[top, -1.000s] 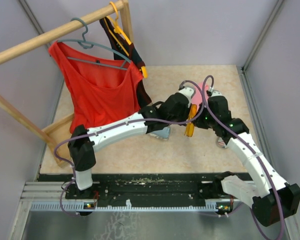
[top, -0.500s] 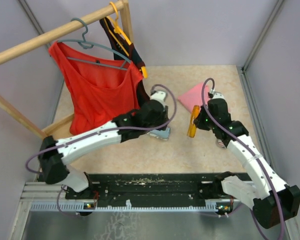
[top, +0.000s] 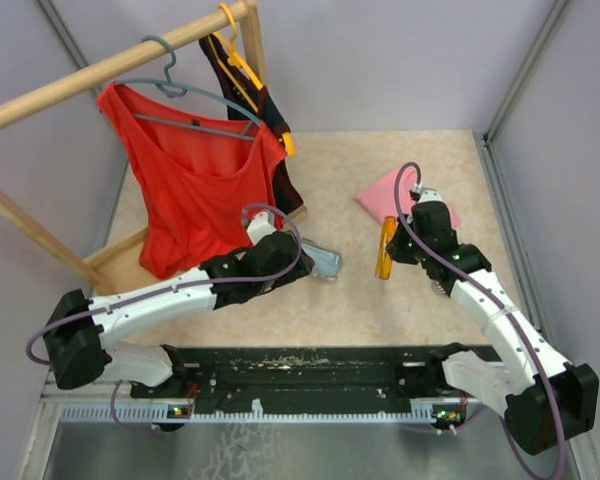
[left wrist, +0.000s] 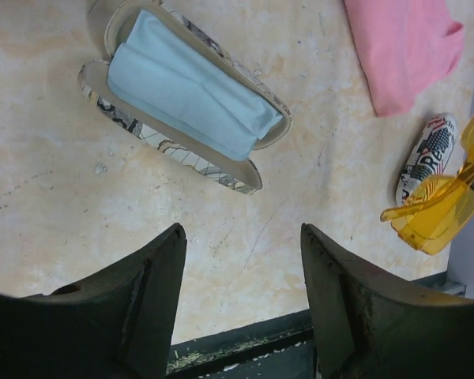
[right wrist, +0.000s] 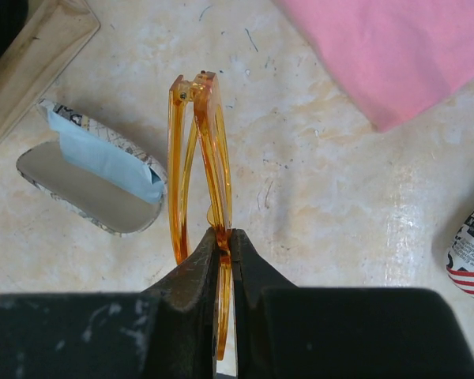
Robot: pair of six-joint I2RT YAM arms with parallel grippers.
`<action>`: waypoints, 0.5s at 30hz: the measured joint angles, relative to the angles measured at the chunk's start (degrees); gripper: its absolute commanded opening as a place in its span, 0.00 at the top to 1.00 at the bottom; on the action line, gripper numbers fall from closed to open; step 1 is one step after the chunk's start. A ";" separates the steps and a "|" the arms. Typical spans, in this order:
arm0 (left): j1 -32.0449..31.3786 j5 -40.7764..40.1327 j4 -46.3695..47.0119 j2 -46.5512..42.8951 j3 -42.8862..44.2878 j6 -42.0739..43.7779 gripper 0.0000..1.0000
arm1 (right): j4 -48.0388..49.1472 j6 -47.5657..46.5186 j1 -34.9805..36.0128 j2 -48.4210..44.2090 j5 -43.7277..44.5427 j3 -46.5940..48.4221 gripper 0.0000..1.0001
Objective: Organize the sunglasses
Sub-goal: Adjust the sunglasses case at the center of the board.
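The sunglasses with orange-yellow lenses (right wrist: 199,150) hang folded above the tabletop, pinched by their frame in my right gripper (right wrist: 223,239), which is shut on them. In the top view they (top: 384,250) are just left of that gripper (top: 398,248). They also show at the right edge of the left wrist view (left wrist: 442,213). My left gripper (left wrist: 242,230) is open and holds nothing. It hovers over bare table just short of an open patterned glasses case (left wrist: 221,162) that has a light-blue cloth (left wrist: 189,87) lying in it.
A pink cloth (top: 385,195) lies behind the right gripper. A closed flag-print case (left wrist: 426,154) lies on the table right of the sunglasses. A wooden rack (top: 110,65) with a red top (top: 195,190) on a hanger fills the left side; its base board (top: 120,260) lies on the table.
My left gripper has opened and its arm has drawn back left and nearer, away from the sunglasses. The right gripper keeps hold of them and has barely moved.
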 measured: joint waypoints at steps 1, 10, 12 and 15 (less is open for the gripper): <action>0.00 -0.46 -0.61 0.44 0.11 -3.10 0.32 | 0.00 -0.15 0.00 -0.04 -0.04 -0.20 1.00; 0.00 -1.25 -2.36 7.98 0.13 -19.28 0.31 | 0.20 -1.11 0.00 -0.17 -0.94 -1.20 1.00; 0.00 -1.68 -2.23 9.62 0.13 -21.55 0.31 | 0.22 -1.38 0.00 -0.37 -1.05 -1.22 1.00; 0.00 -3.10 -1.62 11.17 0.13 -24.20 0.32 | 0.22 -1.68 0.00 -0.61 -1.07 -1.25 1.00</action>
